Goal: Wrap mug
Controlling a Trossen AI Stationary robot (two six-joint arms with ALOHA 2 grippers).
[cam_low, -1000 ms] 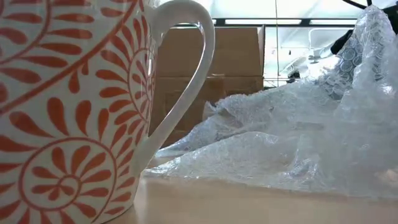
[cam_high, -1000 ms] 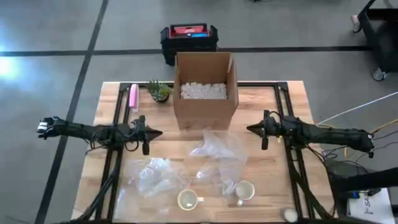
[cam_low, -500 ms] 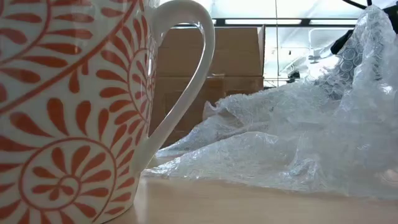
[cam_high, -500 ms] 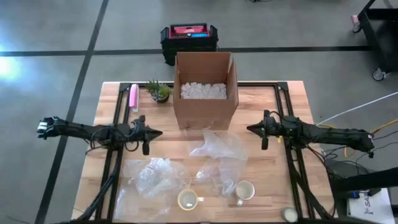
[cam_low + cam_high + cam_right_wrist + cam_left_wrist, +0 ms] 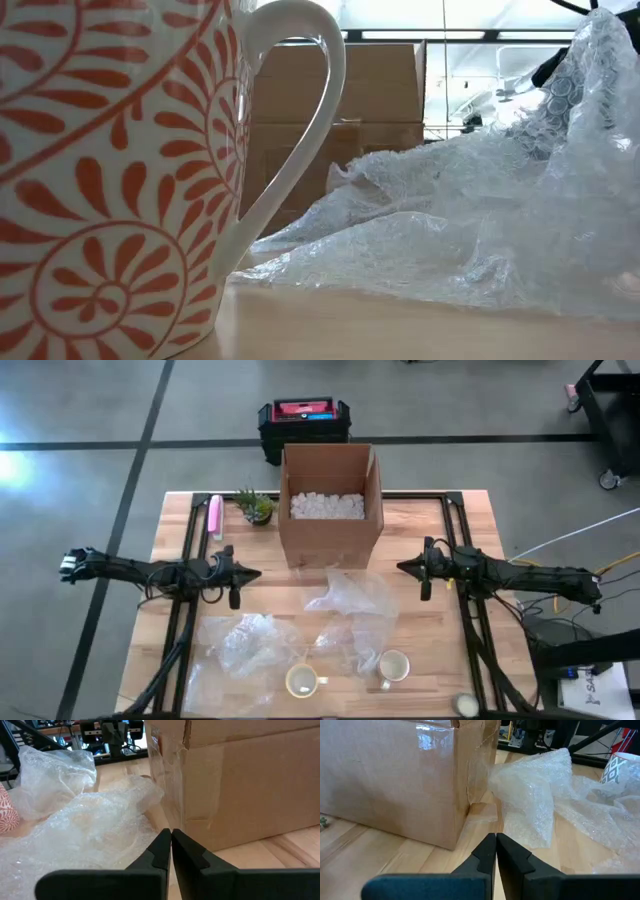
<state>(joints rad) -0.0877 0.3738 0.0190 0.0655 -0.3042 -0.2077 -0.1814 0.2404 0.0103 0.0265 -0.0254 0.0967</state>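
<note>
Both arms are hovering mid-frame, the left tool (image 5: 250, 573) and right tool (image 5: 405, 568) each clenched on nothing, flanking the cardboard box (image 5: 330, 500). Two mugs are sitting at the lower centre of the desk (image 5: 440, 525): the orange-patterned mug (image 5: 301, 681) and the grey-patterned mug (image 5: 393, 666), both touching bubble wrap (image 5: 345, 610). Best approach, I'd say: open one tool, pinch a loose wrap edge, and drag it flat before moving a mug.

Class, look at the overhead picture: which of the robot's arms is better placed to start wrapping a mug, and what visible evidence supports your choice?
Probably the right. The right gripper hangs shut near the middle bubble wrap sheet, with the grey-patterned mug on its side. The left gripper, also shut, is nearer the orange-patterned mug. It's close.
</note>
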